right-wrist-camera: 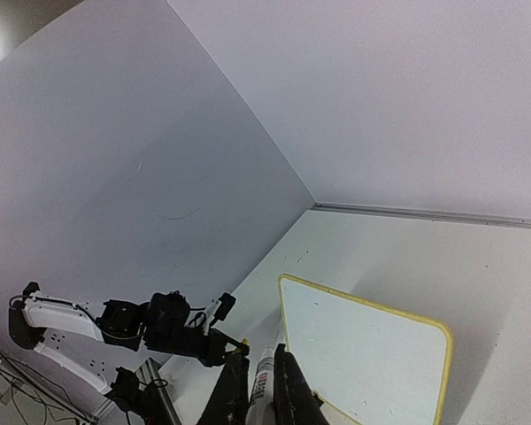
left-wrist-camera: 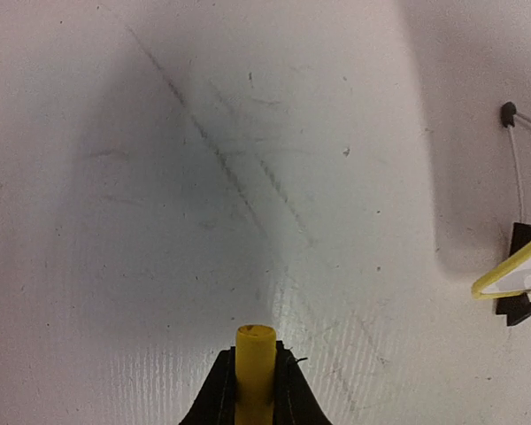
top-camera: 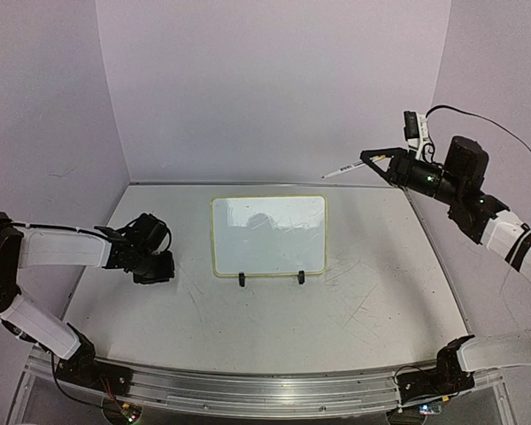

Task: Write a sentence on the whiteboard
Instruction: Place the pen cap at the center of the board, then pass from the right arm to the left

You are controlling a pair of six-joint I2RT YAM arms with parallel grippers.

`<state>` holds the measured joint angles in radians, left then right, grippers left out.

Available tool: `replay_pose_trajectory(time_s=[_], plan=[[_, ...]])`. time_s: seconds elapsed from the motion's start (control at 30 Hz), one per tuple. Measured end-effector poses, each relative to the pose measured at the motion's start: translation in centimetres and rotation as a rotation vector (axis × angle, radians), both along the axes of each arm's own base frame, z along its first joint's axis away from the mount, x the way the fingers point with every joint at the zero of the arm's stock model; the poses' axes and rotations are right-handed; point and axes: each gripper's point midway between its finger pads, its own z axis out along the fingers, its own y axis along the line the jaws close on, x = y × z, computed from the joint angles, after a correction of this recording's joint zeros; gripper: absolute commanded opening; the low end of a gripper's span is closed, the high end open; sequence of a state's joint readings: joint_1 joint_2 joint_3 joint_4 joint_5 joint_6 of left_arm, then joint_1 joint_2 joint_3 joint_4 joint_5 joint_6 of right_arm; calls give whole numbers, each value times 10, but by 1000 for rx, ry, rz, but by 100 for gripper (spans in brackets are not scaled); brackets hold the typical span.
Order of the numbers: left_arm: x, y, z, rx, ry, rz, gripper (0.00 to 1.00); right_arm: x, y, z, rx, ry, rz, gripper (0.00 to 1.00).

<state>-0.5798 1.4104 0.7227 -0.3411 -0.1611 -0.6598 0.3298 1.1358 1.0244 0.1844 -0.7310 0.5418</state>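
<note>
The whiteboard (top-camera: 268, 235) stands tilted back at the table's middle on two black clip feet, and its face is blank apart from faint smudges. My right gripper (top-camera: 372, 159) is raised above the table's back right and is shut on a white marker (top-camera: 341, 170) whose tip points left. In the right wrist view the marker (right-wrist-camera: 265, 379) sits between the jaws at the whiteboard's lower left. My left gripper (top-camera: 155, 258) is low over the table, left of the board, and is shut on a yellow cap (left-wrist-camera: 255, 341).
The board's yellow corner (left-wrist-camera: 511, 268), a black foot (left-wrist-camera: 519, 307) and the wire stand (left-wrist-camera: 517, 173) show at the right of the left wrist view. Purple walls enclose the table on three sides. A metal rail (top-camera: 248, 390) runs along the near edge.
</note>
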Motion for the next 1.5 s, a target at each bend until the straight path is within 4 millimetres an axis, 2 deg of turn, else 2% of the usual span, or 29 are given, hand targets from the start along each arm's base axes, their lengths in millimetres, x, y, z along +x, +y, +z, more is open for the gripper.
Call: replay_pose_trajectory(time_s=[0.17, 0.37, 0.47, 0.6, 0.73, 0.83, 0.9, 0.97, 1.03, 1.07, 1.2, 1.3, 1.37, 1.5], plan=[[-3, 1, -14, 30, 34, 16, 5, -5, -2, -2, 1, -2, 0, 0], [-8, 4, -35, 70, 89, 17, 7, -5, -1, -17, -1, 30, 2, 0], [-11, 5, -45, 86, 116, 21, 15, -5, -1, -18, 1, 35, 8, 0], [-12, 3, -46, 84, 118, 24, 34, -6, 1, -16, 8, 25, 18, 0], [-13, 1, -43, 77, 113, 18, 40, -5, 2, -21, 6, 32, 25, 0], [-12, -1, -33, 62, 92, 13, 45, -3, 4, -27, 2, 52, 35, 0], [-11, -3, -17, 41, 64, -1, 52, 0, 7, -32, 1, 69, 46, 0], [-7, -8, 5, 6, 22, -21, 71, 1, 11, -39, -2, 90, 59, 0], [1, -21, 40, -60, -56, -66, 83, 2, 19, -46, -8, 109, 77, 0], [6, -30, 61, -107, -102, -94, 86, 1, 25, -51, -13, 119, 91, 0], [21, -78, 160, -349, -327, -267, 87, -12, 64, -70, -39, 154, 179, 0], [14, -114, 212, -526, -456, -438, 87, -27, 99, -87, -55, 182, 263, 0], [-2, -138, 228, -592, -495, -568, 86, -36, 121, -97, -55, 204, 319, 0], [-42, -192, 240, -667, -499, -831, 82, -47, 152, -111, -36, 248, 391, 0]])
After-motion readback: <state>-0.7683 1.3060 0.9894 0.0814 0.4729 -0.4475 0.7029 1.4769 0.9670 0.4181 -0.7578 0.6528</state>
